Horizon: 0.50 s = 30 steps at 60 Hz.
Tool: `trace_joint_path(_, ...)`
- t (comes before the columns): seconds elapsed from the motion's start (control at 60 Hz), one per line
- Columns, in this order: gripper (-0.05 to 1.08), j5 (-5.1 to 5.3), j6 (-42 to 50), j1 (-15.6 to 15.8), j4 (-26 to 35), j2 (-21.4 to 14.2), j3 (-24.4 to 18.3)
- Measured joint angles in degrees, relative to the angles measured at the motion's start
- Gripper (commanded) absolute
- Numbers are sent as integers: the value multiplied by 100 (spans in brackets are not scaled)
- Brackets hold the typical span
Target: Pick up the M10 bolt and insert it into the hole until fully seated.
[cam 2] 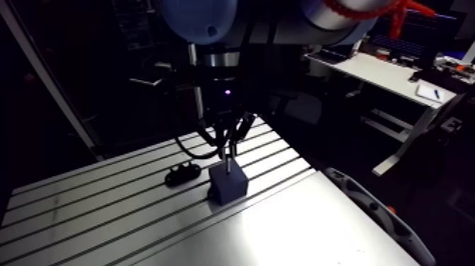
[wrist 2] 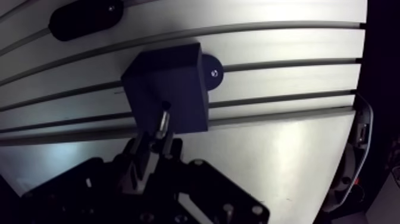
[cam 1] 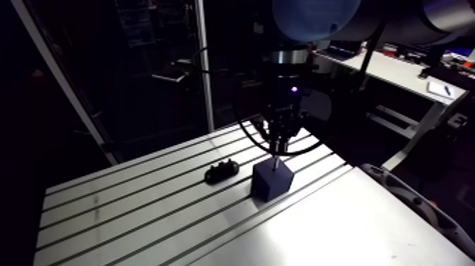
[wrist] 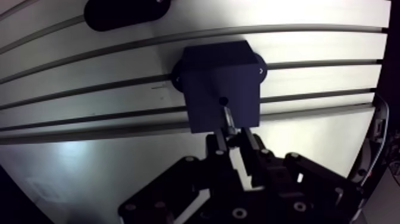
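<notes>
A dark blue block point(wrist: 205, 77) sits on the slotted table point(cam 1: 141, 212), with a small round hole point(wrist: 223, 100) in its top face. My gripper point(wrist: 232, 134) hangs straight above the block and is shut on the thin metal bolt point(wrist: 227, 117), which points down. The bolt's tip stands at the hole or just over it; I cannot tell whether it has entered. In the arm view the bolt point(cam 1: 276, 160) shows as a thin bright rod between the gripper and the block point(cam 1: 272, 178).
A low black fixture point(cam 1: 221, 170) lies on the table to the left of the block, ahead of the gripper in the wrist view point(wrist: 122, 12). A grey curved guard point(cam 1: 417, 205) runs along the table's right edge.
</notes>
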Motion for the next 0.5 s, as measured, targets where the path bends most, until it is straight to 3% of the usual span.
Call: trace_joint_path(0.5, 108, 2, -5, -45, -1, 41, 1)
